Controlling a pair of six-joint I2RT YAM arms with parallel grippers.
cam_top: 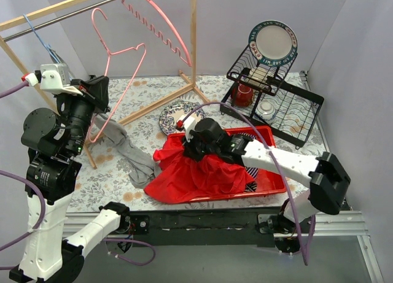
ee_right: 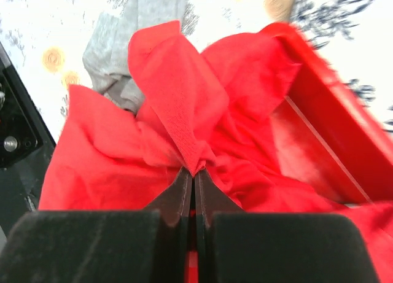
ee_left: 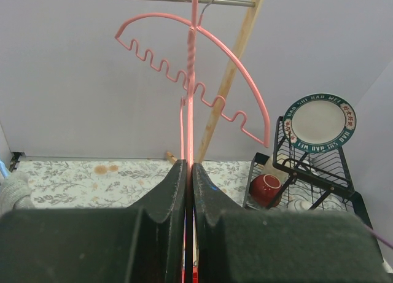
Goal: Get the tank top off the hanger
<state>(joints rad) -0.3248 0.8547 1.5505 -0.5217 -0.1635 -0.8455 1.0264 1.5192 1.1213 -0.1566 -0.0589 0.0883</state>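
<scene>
The red tank top lies crumpled over the near left end of the red bin, apart from the hanger. My right gripper is shut on a fold of the tank top, its fingertips pinching a strap-like band. My left gripper is shut on the wire of a bare pink hanger, held up at the left near the rail. In the left wrist view the pink wire runs up from between the closed fingers.
A second pink notched hanger hangs on the metal rail of the wooden rack. A grey garment lies on the table left of the bin. A patterned plate and a black dish rack with dishes stand behind.
</scene>
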